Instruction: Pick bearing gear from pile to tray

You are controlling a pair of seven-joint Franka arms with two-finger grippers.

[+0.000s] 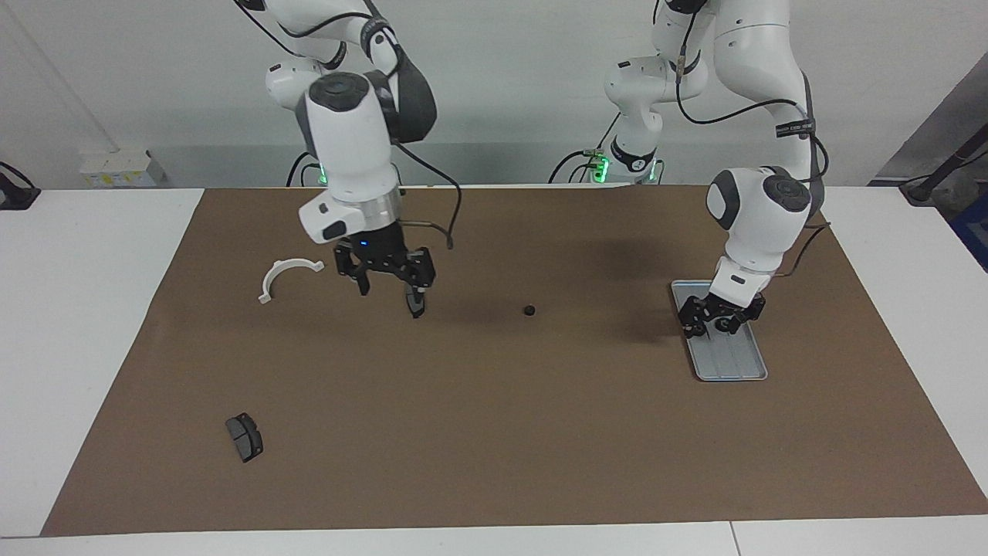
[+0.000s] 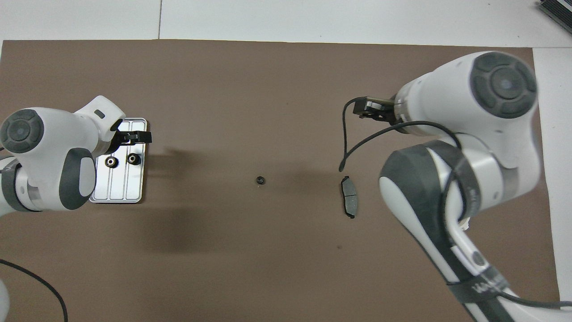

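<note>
Your left gripper (image 1: pixel 722 317) hangs just over the small flat silver-grey metal tray with ribbed floor (image 2: pixel 135 194), at the tray's end farther from the robots; fingers spread apart, nothing between them

Two small black round rings sit in that tray, side by side: one (image 2: pixel 111 161), the other (image 2: pixel 132 158), both in the half nearer the gripper. From the facing view only one (image 1: pixel 725 327) is clear, right under the fingers; can't tell if a fingertip touches it

Your right gripper (image 1: pixel 386 276) is up in the air over the brown mat (image 1: pixel 494 432), farther from the robots than the white plastic half-ring (image 1: pixel 287 272) and the dark grey curved pad (image 2: pixel 349 197). Fingers wide apart, empty. In the facing view one finger overlaps the pad; can't tell contact from that, gripper looks raised above it

One more small black ring (image 1: pixel 529 310) lies loose on the mat around mid-table, well apart from the tray and from both grippers, between the curved pad and the tray

Second dark grey pad (image 1: pixel 245 436) lies toward the right arm's end of the table, farther from the robots than the half-ring, untouched. In the overhead view the right arm's body covers it and most of the half-ring
</note>
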